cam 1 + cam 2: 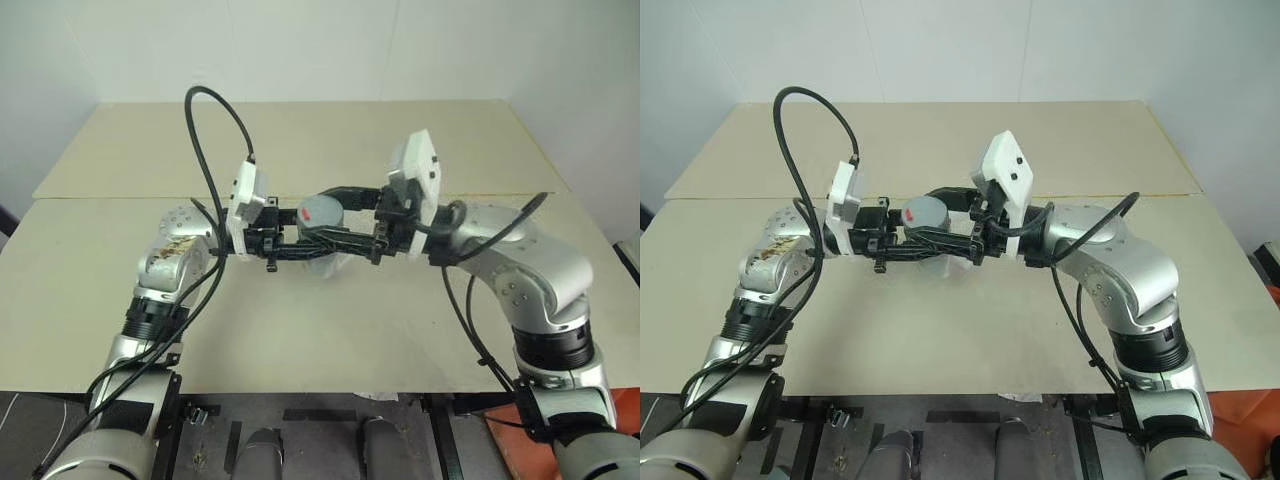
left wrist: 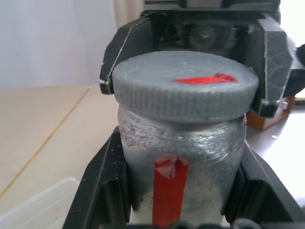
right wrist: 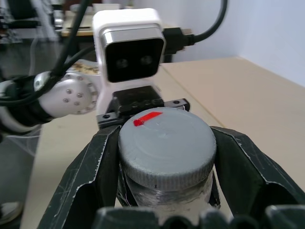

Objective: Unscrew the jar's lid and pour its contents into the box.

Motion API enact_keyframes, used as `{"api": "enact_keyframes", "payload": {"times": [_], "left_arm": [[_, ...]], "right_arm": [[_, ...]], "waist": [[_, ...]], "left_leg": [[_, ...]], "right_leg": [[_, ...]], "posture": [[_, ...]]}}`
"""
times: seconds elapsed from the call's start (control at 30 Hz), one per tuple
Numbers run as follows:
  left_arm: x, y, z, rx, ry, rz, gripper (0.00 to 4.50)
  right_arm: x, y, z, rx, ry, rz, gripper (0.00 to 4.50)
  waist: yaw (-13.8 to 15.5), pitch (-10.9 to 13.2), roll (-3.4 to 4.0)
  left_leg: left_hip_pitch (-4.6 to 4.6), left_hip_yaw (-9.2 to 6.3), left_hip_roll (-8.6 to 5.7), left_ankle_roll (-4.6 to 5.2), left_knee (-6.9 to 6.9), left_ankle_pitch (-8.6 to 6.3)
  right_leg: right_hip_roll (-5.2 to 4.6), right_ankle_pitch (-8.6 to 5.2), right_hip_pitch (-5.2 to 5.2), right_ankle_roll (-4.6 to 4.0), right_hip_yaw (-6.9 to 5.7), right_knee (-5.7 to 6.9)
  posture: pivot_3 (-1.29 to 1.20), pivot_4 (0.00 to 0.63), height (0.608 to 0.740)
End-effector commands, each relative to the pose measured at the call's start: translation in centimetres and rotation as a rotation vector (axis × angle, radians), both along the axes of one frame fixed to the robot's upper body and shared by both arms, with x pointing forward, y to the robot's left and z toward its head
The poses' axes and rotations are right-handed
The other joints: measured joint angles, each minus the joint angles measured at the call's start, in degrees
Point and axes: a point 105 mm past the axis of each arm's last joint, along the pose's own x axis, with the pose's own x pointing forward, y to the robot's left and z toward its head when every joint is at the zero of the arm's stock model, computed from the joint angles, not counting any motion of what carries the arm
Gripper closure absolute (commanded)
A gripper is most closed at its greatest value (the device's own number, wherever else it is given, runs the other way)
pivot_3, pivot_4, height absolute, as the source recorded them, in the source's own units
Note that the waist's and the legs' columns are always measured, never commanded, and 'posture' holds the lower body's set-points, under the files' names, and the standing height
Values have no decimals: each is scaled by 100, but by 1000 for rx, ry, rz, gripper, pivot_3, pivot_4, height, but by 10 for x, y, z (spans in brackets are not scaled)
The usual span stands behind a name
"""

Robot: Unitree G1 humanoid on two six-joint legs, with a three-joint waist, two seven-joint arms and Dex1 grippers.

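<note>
Above the tabletop (image 1: 330, 330), near its middle, both arms meet from either side with the jar (image 2: 183, 167) held between them in the air. Left pincer (image 2: 178, 191) clamped on the jar's body, fingers on both sides of the glass; a red strip runs down the jar's side. Right pincer (image 3: 167, 157) clamped on the lid (image 3: 167, 145), one finger on each side of the ribbed rim. Lid sits on the jar, red mark on top. Contents not discernible through the glass. Below and beside the jar, a corner of the box (image 2: 35, 205) rests on the tabletop, apart from the jar. Black cables (image 1: 215, 130) loop up over the left wrist. Farther back, a seam (image 1: 120, 196) crosses the tabletop; a white wall (image 1: 300, 45) behind.
</note>
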Motion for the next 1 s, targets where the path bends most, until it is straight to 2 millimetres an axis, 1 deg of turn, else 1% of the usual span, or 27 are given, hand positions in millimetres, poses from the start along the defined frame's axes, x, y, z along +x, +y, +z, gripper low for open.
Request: {"api": "enact_keyframes", "payload": {"times": [0.03, 0.17, 0.33, 0.4, 0.43, 0.5, 0.53, 0.67, 0.73, 0.83, 0.9, 1.0], "left_arm": [[-20, 0, 9, 16, -26, -131, 2545], [-35, -2, 11, 40, -11, -227, 2545], [-39, -6, 11, 40, -13, -233, 2545], [-38, -6, 11, 35, -13, -219, 2545], [-38, -5, 11, 29, -10, -209, 2545], [-35, -3, 11, 23, -4, -185, 2545], [-33, -1, 10, 23, -2, -172, 2545], [-24, 6, 10, 9, 5, -109, 2545], [-18, 10, 11, 0, 6, -79, 2545], [-10, 13, 11, -7, 8, -38, 2545], [-5, 14, 9, -11, 6, -7, 2545], [3, 11, 9, -31, 4, 27, 2545]], "right_arm": [[-19, 5, 16, 7, -78, 284, 1732], [-13, 14, 17, -38, -81, 454, 1732], [0, 25, 11, -89, -98, 506, 1732], [3, 25, 11, -93, -91, 499, 1008], [5, 23, 11, -88, -86, 485, 808], [7, 19, 12, -75, -86, 448, 187], [8, 16, 13, -64, -89, 420, 89], [7, -3, 18, -20, -114, 302, 89], [3, -15, 20, -1, -128, 231, 89], [-8, -28, 24, 23, -140, 156, 89], [-16, -31, 25, 35, -135, 112, 89], [-24, -28, 28, 62, -110, 42, 89]], "waist": [[-20, 1, 2], [-121, 1, 2], [-157, 3, 5], [-155, 3, 6], [-143, 4, 6], [-123, 4, 6], [-125, 4, 6], [-114, 4, 6], [-104, 4, 6], [-107, 4, 7], [-120, 4, 7], [-132, 4, 7]], "left_leg": [[0, 1, 0, 0, 0, 0], [1, 1, 0, 0, 0, 0], [3, -2, 1, -2, -1, 1], [0, -2, 1, -5, 0, 3], [-1, -2, 1, -7, 0, 4], [-12, -4, 0, -18, 0, 10], [-17, -4, 0, -28, 0, 15], [-21, -6, 0, -28, -2, 16], [-26, -5, -2, -29, 1, 16], [-29, -6, -2, -27, 0, 15], [-29, -5, -2, -27, 0, 15], [-24, -4, -1, -25, -1, 14]], "right_leg": [[0, 0, 0, 0, 0, 0], [0, 0, 0, 0, 0, 2], [1, 0, -3, 0, 1, 8], [1, 0, -9, 0, 1, 10], [1, 0, -11, 0, 1, 12], [1, 0, -21, 0, 1, 13], [1, 0, -27, 0, 0, 16], [0, 0, -35, -1, 1, 19], [0, 0, -35, -1, 1, 18], [0, 0, -39, -1, 1, 18], [0, 0, -39, -1, 1, 17], [0, 0, -39, -2, 2, 19]], "posture": [[0, 150, 740], [0, 150, 740], [0, 150, 740], [0, 150, 740], [0, 150, 740], [0, 150, 740], [0, 150, 740], [0, 150, 740], [0, 150, 740], [0, 150, 740], [0, 150, 740], [0, 150, 740]]}}
